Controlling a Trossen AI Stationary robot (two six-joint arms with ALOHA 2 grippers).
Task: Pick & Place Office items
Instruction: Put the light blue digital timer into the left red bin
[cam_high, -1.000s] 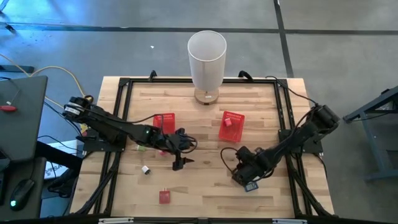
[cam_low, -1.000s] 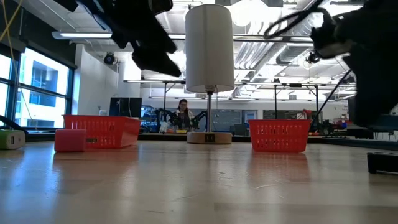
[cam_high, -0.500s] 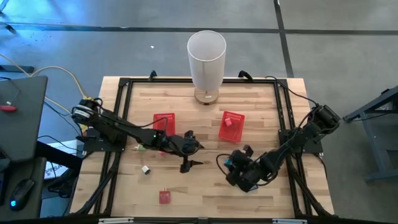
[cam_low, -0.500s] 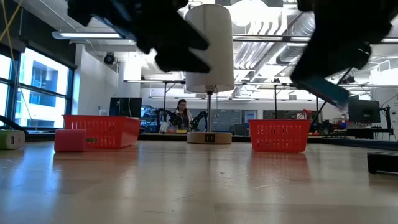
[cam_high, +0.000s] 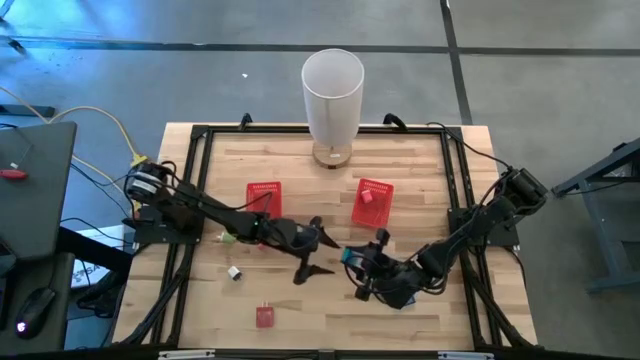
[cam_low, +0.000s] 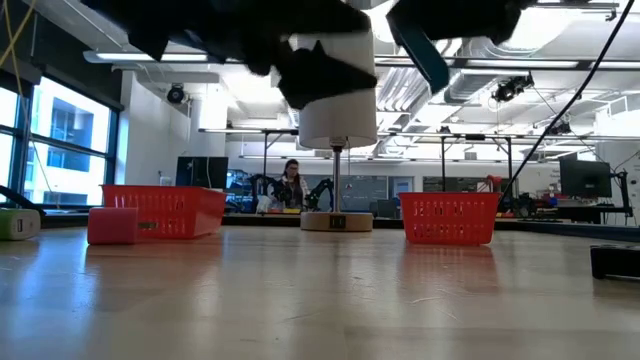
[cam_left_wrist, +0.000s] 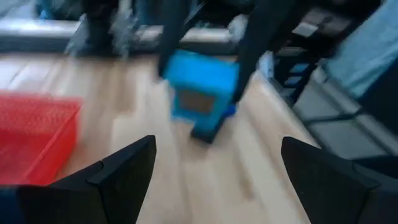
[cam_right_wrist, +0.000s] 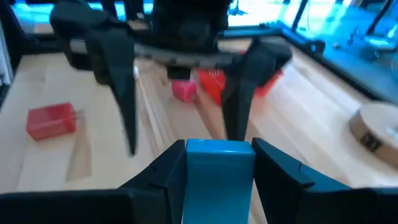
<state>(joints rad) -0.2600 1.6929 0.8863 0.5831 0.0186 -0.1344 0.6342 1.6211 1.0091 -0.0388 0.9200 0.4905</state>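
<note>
Between the right fingers (cam_right_wrist: 217, 163), clenched, sits a blue item (cam_right_wrist: 219, 171); left fingers (cam_left_wrist: 214, 180) spread.

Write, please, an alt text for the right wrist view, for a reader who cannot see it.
The right gripper holds a blue block between its dark fingers, above the wooden table. Facing it is the left gripper, fingers spread open. Beyond lie a red block, a pink item and a red basket.

baskets (cam_high: 264, 197) (cam_high: 372, 202) side by side | cylinder (cam_high: 332, 95) behind, between them | table (cam_high: 430, 170) beneath
</note>
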